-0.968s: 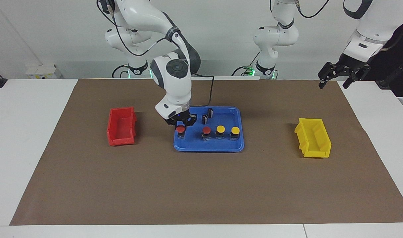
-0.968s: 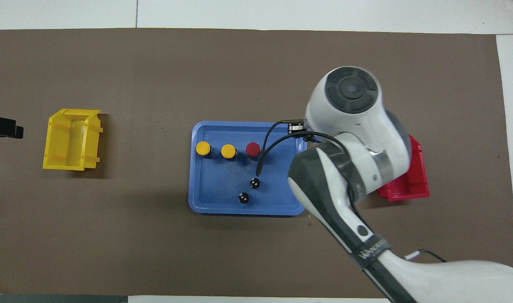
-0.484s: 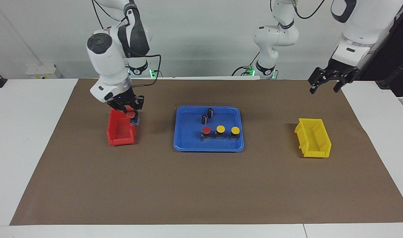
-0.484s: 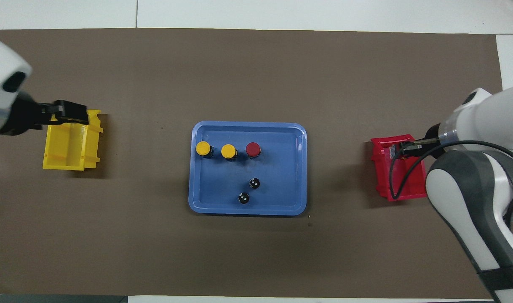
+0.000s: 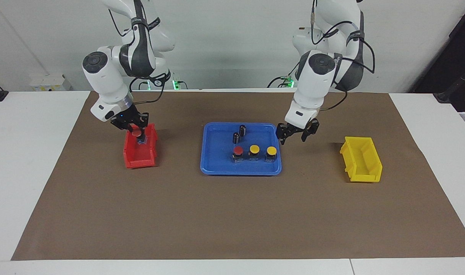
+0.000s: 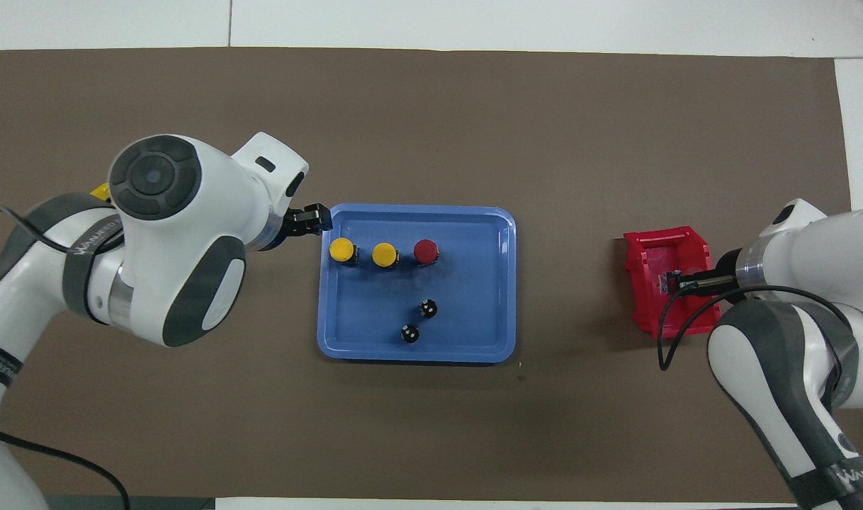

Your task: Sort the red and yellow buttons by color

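Observation:
My right gripper (image 5: pixel 133 129) is shut on a red button (image 5: pixel 135 134) and holds it low over the red bin (image 5: pixel 139 157), at the end nearer to the robots. In the overhead view the arm covers that button above the bin (image 6: pixel 647 283). One red button (image 5: pixel 238 150) and two yellow buttons (image 5: pixel 254 149) (image 5: pixel 271 150) stand in a row in the blue tray (image 5: pixel 240 171). They also show in the overhead view: red (image 6: pixel 426 251), yellow (image 6: pixel 384 254) and yellow (image 6: pixel 341 249). My left gripper (image 5: pixel 294 135) is open and empty, in the air beside the tray's edge toward the yellow bin (image 5: pixel 360 160).
Two small black cylinders (image 5: pixel 242 130) (image 5: pixel 236 138) stand in the tray, nearer to the robots than the buttons. In the overhead view my left arm covers nearly all of the yellow bin (image 6: pixel 100 191). A brown mat (image 5: pixel 232 217) covers the table.
My right gripper carried the red button from the tray to over the red bin. My left arm swung in from the table's end to the tray's edge.

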### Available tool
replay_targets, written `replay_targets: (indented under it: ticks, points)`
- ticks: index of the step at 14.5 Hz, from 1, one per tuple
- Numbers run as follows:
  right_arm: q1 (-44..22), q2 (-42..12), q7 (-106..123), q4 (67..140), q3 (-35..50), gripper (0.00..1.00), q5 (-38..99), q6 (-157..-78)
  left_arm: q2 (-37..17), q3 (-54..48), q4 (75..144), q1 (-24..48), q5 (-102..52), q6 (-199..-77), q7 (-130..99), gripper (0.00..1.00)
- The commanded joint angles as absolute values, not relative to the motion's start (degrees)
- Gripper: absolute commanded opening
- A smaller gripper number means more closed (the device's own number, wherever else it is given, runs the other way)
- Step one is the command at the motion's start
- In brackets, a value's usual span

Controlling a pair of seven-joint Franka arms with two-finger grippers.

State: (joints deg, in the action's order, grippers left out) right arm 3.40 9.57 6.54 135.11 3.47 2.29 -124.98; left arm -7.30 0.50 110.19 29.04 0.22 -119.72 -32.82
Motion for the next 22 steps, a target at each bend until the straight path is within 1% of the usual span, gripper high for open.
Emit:
replay_targets:
  ticks: [1,3,4,6,7,9,10,11,13,14,16,18,19,20,22]
  points:
    - [5.0,12.2,10.4,140.0,3.8,0.24,3.6,-128.3,-6.9,1.3,112.2,31.0,1.4,-122.2,-34.6,0.78]
    - [5.5,11.7,10.5,140.4,3.8,0.24,3.6,-128.4,-7.9,1.3,113.8,31.8,1.3,-126.6,-35.6,0.78]
    - [5.5,11.3,10.6,141.1,3.8,0.24,3.6,-130.2,-9.1,1.3,113.6,32.0,1.4,-127.3,-36.0,0.78]
    - [5.5,11.2,10.7,143.8,3.8,0.25,3.6,-134.7,-9.8,1.3,113.7,32.5,1.3,-128.5,-35.9,0.78]
    - [5.5,11.2,10.4,144.7,3.9,0.26,3.6,-135.3,-9.9,1.3,113.7,32.5,1.3,-128.7,-36.0,0.78]
    - [5.4,11.2,10.5,144.8,3.9,0.35,3.6,-135.5,-9.8,1.3,114.3,33.4,1.3,-128.7,-36.0,0.78]
    - [5.4,11.1,10.6,144.8,3.8,0.44,3.6,-135.5,-9.8,1.3,114.7,33.4,1.3,-129.0,-36.0,0.78]
    - [5.4,11.1,10.8,144.7,3.8,0.5,3.6,-135.2,-9.8,1.3,115.0,33.5,1.3,-129.5,-36.0,0.78]
    - [5.4,10.8,10.8,143.3,3.8,0.57,3.5,-134.1,-9.9,1.2,115.4,33.7,1.3,-130.8,-36.1,0.78]
    - [5.4,9.9,10.8,140.7,3.8,0.62,3.4,-131.2,-10.4,1.3,115.7,34.4,1.3,-131.0,-36.1,0.78]
    - [5.1,9.4,10.6,133.8,3.8,0.62,3.1,-122.8,-11.2,1.3,115.8,34.6,1.3,-131.5,-37.1,0.78]
    - [4.7,8.7,10.2,126.9,4.0,0.67,2.7,-116.1,-12.3,1.3,115.8,34.6,1.3,-132.0,-37.5,0.77]
    - [4.7,8.5,10.1,124.1,4.0,0.69,2.7,-113.4,-12.3,1.3,115.8,34.7,1.3,-131.9,-38.6,0.46]
    - [4.7,8.3,10.1,121.1,4.2,0.7,2.7,-110.7,-12.4,1.3,115.5,34.7,1.3,-132.1,-40.0,0.02]
    - [4.7,7.0,9.7,113.2,4.4,0.72,2.7,-102.6,-12.6,1.3,114.3,34.5,1.3,-131.7,-40.2,0.01]
